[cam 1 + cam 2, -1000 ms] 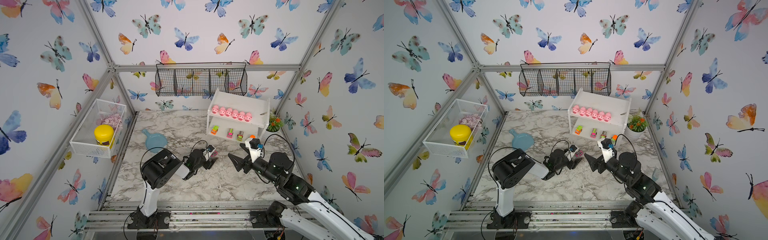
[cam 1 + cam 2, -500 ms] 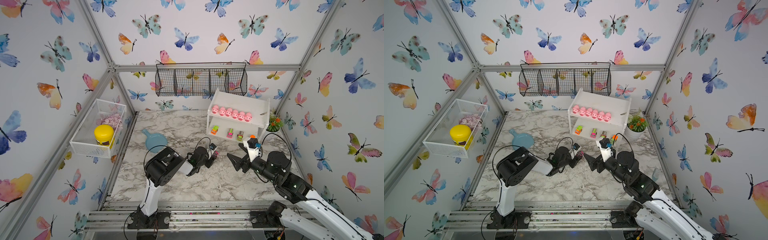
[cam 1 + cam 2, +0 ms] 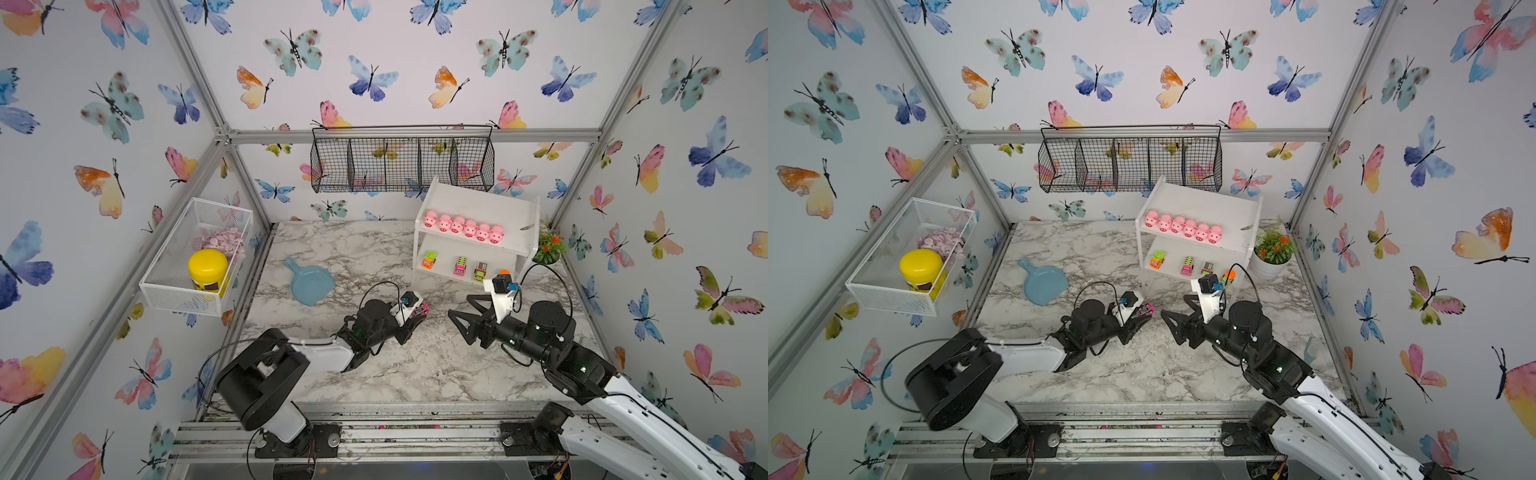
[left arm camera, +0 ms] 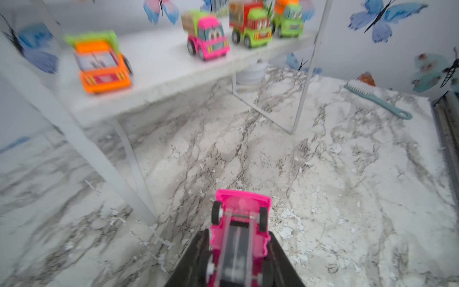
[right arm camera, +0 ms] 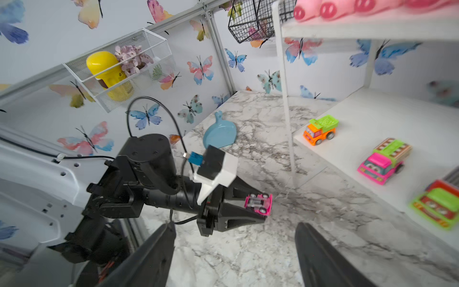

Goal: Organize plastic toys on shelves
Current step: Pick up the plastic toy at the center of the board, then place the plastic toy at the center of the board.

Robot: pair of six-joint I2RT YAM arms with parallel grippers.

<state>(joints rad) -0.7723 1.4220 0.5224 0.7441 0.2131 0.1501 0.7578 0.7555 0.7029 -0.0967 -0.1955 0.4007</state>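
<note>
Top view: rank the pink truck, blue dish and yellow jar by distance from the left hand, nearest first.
1. pink truck: gripped between the fingers of the left hand.
2. blue dish: lying flat on the table, off to the hand's left.
3. yellow jar: in the white mesh basket on the left wall, beyond the dish.

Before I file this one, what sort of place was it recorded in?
Probably a robot test cell dressed as a playroom: butterfly-papered walls on an aluminium frame, a marble-look tabletop, and a white shelf unit holding toy pigs and trucks.
</note>
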